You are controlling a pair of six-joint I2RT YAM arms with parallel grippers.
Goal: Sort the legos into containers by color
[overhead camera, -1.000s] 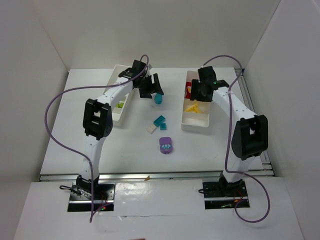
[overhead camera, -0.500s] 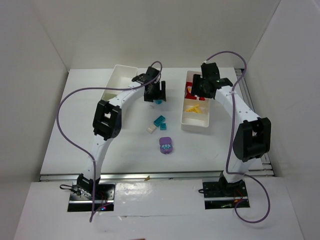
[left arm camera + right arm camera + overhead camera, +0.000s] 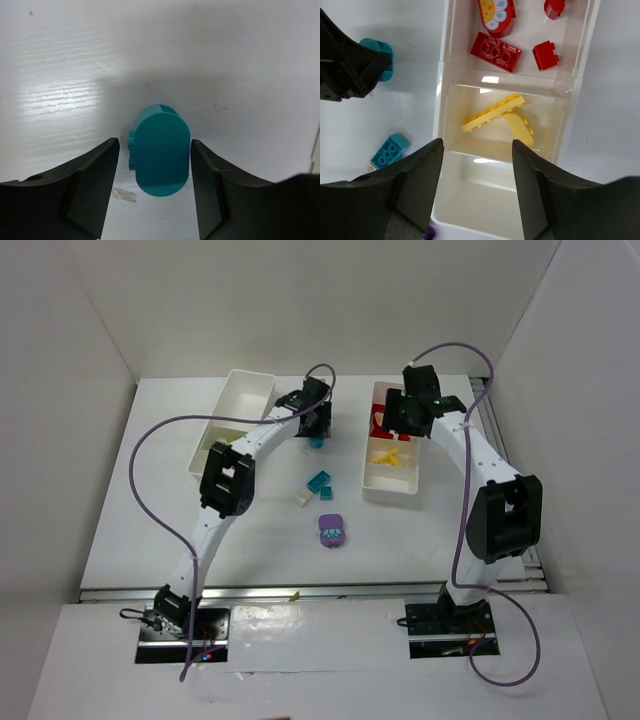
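Observation:
My left gripper (image 3: 316, 432) is open and straddles a rounded teal brick (image 3: 161, 155) standing on the table (image 3: 150, 520), one finger on each side, with gaps. My right gripper (image 3: 400, 430) is open and empty above the right tray (image 3: 391, 490). That tray holds red bricks (image 3: 496, 51) in its far compartment and yellow bricks (image 3: 495, 113) in the middle one; its near compartment is empty. Two teal bricks (image 3: 319, 481), a white brick (image 3: 301, 497) and a purple rounded piece (image 3: 332, 530) lie mid-table. The left tray (image 3: 243, 392) holds a green brick, mostly hidden by my arm.
White walls enclose the table on three sides. Purple cables loop over both arms. A metal rail runs along the table's near edge (image 3: 300, 587).
My left gripper has shifted slightly right and come down around the rounded teal brick. My right gripper has shifted slightly toward the far end of its tray.

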